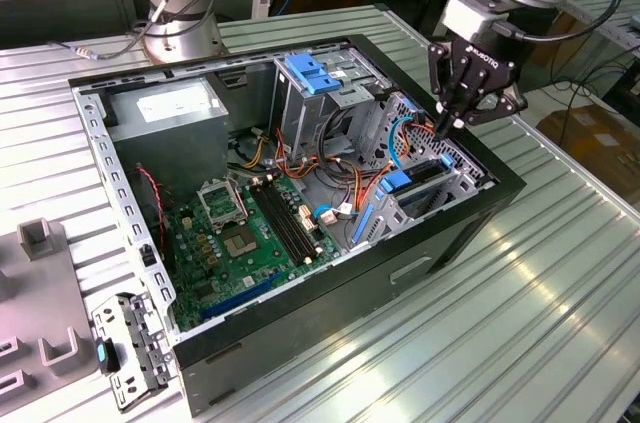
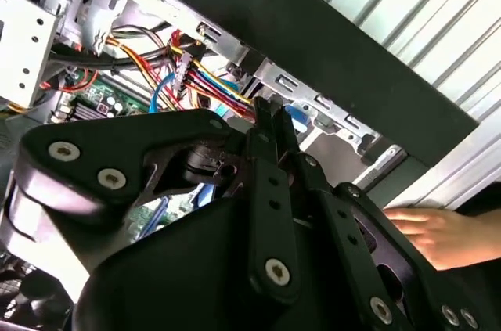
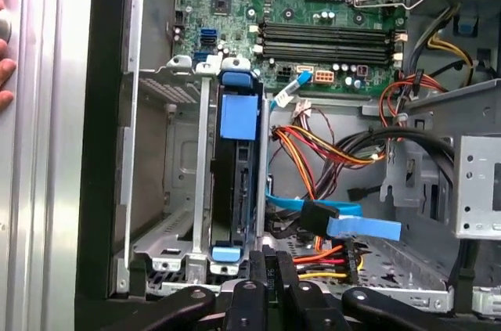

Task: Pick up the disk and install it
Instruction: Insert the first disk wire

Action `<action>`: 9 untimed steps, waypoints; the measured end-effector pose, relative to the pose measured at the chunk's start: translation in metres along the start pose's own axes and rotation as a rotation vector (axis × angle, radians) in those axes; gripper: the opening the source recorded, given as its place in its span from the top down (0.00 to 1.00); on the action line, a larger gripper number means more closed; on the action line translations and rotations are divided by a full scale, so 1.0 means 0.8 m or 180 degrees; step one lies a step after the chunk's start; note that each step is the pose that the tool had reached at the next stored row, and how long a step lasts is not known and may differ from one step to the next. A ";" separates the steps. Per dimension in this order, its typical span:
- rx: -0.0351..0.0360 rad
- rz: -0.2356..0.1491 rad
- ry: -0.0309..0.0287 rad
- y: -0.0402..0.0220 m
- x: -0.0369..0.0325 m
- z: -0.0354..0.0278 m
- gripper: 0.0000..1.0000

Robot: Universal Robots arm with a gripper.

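The disk (image 1: 412, 181), dark grey in a bright blue carrier, sits on edge in a slot of the metal drive cage (image 1: 455, 158) at the open computer case's corner on the exterior view's right. In the first wrist view the disk (image 3: 237, 182) stands between the cage rails, with a blue tab at each end. My gripper (image 1: 446, 124) hovers just above the cage, a little apart from the disk. Its two black fingers (image 2: 268, 124) are pressed together with nothing between them. In the first wrist view the gripper (image 3: 274, 264) is just beyond one end of the disk.
Orange, yellow and blue cables (image 3: 329, 217) run beside the cage. A wide blue plate (image 1: 312, 73) tops the upper bay. A person's hand (image 2: 438, 233) rests outside the case wall. A perforated bracket (image 1: 125, 348) and grey fixture (image 1: 40, 313) lie on the exterior view's left.
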State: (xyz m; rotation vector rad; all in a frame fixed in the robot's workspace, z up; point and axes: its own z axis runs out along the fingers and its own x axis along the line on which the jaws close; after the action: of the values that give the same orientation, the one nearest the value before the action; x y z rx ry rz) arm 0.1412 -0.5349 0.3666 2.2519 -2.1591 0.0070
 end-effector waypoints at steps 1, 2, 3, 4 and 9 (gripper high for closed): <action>0.0001 0.0000 -0.0008 0.0061 -0.0003 0.0006 0.83; 0.0008 0.0000 -0.0015 0.0099 -0.0004 0.0012 0.83; 0.0022 0.0000 -0.0022 0.0115 -0.0004 0.0013 0.83; 0.0056 0.0000 -0.0032 0.0144 -0.0005 0.0015 0.83; 0.0088 0.0001 -0.0038 0.0168 -0.0006 0.0018 0.83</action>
State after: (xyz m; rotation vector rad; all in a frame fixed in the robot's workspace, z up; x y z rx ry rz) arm 0.1277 -0.5350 0.3654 2.2722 -2.1786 0.0239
